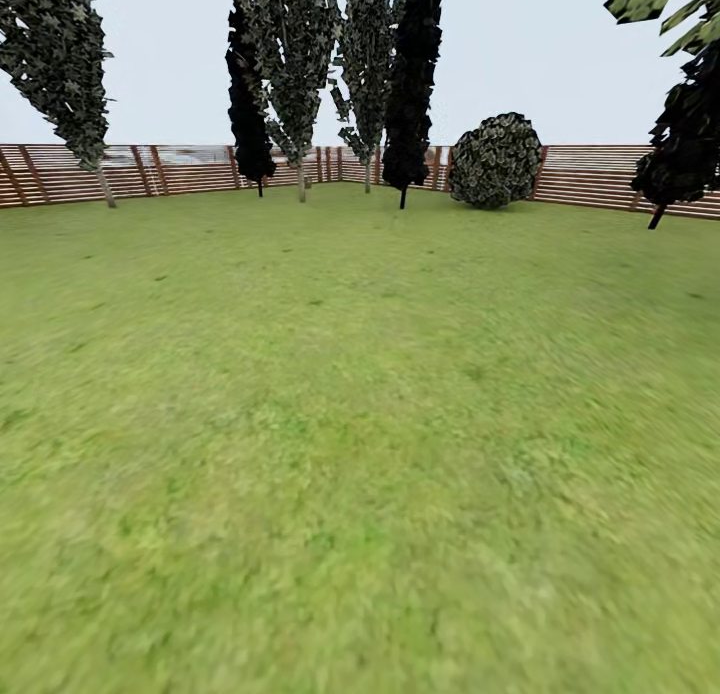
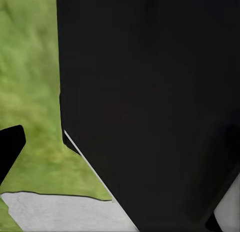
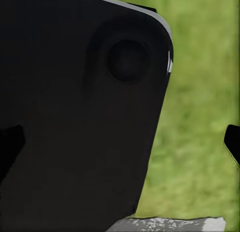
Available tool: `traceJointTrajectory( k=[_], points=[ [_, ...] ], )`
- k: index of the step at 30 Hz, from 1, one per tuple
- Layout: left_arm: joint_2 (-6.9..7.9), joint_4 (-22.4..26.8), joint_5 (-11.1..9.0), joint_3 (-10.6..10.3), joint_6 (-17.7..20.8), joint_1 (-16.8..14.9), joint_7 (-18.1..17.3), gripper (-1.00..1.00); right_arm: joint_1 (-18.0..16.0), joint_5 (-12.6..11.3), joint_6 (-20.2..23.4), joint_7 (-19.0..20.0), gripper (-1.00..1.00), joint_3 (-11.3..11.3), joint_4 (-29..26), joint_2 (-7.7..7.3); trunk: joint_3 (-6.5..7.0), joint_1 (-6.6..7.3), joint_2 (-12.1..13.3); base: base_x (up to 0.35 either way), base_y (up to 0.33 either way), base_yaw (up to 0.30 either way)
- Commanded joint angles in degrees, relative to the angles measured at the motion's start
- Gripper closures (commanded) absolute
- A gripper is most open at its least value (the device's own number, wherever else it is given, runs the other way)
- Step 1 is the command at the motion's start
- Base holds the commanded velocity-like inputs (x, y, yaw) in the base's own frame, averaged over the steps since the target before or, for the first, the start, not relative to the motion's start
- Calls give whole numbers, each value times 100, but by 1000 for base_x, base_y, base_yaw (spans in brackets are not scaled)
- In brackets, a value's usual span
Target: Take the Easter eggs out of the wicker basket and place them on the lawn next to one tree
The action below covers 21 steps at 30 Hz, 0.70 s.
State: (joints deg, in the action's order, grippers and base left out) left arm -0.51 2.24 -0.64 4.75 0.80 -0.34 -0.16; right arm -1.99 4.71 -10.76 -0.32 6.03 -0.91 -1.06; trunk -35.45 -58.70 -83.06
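The lawn (image 1: 360, 424) stretches ahead of me as mottled green grass up to the fence. The Easter eggs and the wicker basket are out of view. Pale-trunked trees with flecked dark foliage stand at the far left (image 1: 62, 69) and at the back centre (image 1: 297, 64). In the left wrist view, one dark fingertip (image 2: 10, 148) of my left gripper sits at the frame edge beside a black part of my own body (image 2: 150, 101). My right gripper (image 3: 120, 144) is open, its fingertips (image 3: 232, 144) wide apart over grass, holding nothing.
A brown slat fence (image 1: 600, 174) closes the garden at the back. Two narrow black cypresses (image 1: 412, 84) and a round bush (image 1: 495, 161) stand before it, and a dark leaning tree (image 1: 685, 139) at the right. A pale grey slab (image 2: 60, 212) lies below the wrists.
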Motion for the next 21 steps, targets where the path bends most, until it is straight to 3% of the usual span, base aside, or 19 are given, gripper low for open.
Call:
traceJointTrajectory(
  k=[1,21],
  points=[
    [-2,4,-7,44,8,-1,-2,-100,-3,41,-14,-3,-100,19,4,2,-5,-3,-2,331,0,0],
    [-2,4,-7,44,8,-1,-2,-100,-3,33,-14,-3,-100,19,4,-1,-5,-3,-2,331,0,0]
  ],
)
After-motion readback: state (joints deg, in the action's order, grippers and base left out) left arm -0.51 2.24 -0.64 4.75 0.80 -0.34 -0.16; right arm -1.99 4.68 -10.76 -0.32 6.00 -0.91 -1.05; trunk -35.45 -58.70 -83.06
